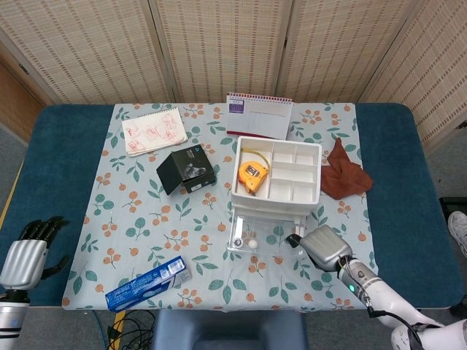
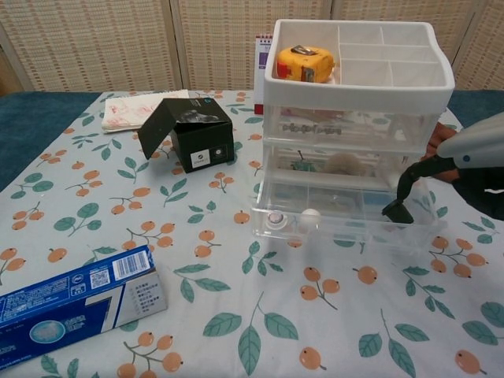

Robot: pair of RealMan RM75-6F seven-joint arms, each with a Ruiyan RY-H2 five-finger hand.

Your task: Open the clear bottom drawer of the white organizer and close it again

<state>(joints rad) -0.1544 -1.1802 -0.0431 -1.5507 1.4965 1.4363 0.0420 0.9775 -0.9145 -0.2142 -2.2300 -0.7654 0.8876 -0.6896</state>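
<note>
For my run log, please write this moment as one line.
phase: drawer open | bottom drawer: pulled out of white organizer | right hand: fingertip at drawer's right end | left hand: idle at table edge

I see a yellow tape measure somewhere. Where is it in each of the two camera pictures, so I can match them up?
Head view: the yellow tape measure sits just right of center, in the left compartment of the white organizer's top tray.
Chest view: it is near the top, right of center, in that same left compartment.
Shared landmark: the black box left of the organizer.
</note>
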